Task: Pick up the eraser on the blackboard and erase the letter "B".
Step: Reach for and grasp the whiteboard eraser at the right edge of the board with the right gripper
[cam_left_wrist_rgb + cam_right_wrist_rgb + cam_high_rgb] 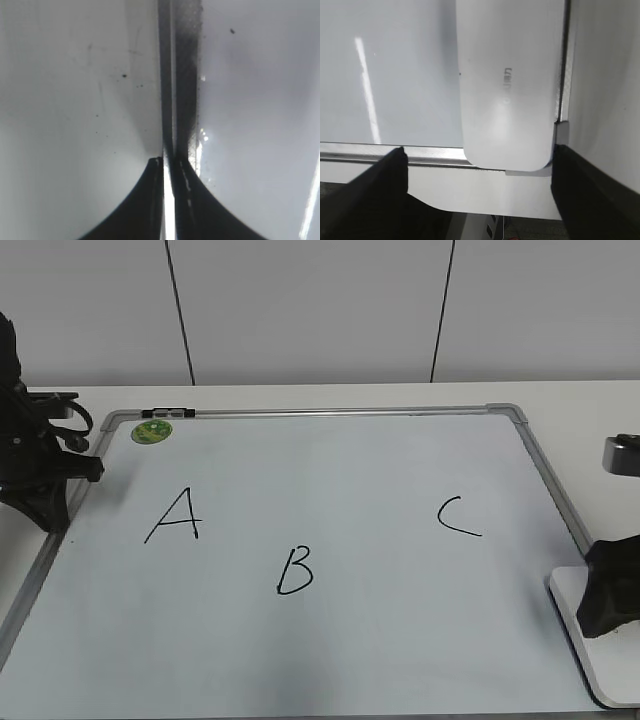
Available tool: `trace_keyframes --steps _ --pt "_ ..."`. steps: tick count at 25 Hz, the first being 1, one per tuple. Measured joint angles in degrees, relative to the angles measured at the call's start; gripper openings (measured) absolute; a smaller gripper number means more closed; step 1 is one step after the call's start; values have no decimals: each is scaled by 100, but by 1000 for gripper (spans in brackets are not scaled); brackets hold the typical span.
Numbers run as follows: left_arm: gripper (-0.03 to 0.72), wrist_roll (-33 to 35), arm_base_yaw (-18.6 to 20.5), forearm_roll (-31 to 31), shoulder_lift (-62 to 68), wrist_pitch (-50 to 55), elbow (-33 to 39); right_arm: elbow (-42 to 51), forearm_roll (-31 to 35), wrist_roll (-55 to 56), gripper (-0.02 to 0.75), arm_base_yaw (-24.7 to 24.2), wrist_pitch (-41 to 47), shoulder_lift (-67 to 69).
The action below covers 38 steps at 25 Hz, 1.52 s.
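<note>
With its jaws spread wide and empty over the eraser (507, 85), which lies at the board's (400, 640) near right corner, the right gripper (477, 165) should drop squarely and pinch its long edges; the left gripper's (169, 165) jaws look closed.

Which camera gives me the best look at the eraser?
The right wrist view: the eraser takes up the middle of the frame, its grey lettering visible. The exterior view shows only part of its white top behind the right arm. The left wrist view shows none of it.
</note>
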Motion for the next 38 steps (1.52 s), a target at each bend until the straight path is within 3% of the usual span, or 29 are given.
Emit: trace_keyframes --steps 6,14,25,38 --pt "25 0 0 0 0 10 0 -251 -189 368 669 487 -39 343" --pt "26 0 0 0 0 10 0 -503 -1253 1336 669 720 124 748" --pt "26 0 0 -8 0 10 0 -503 -1151 1428 618 438 -147 821" --pt "29 0 0 -8 0 10 0 -512 -1118 1280 615 418 -398 1394"
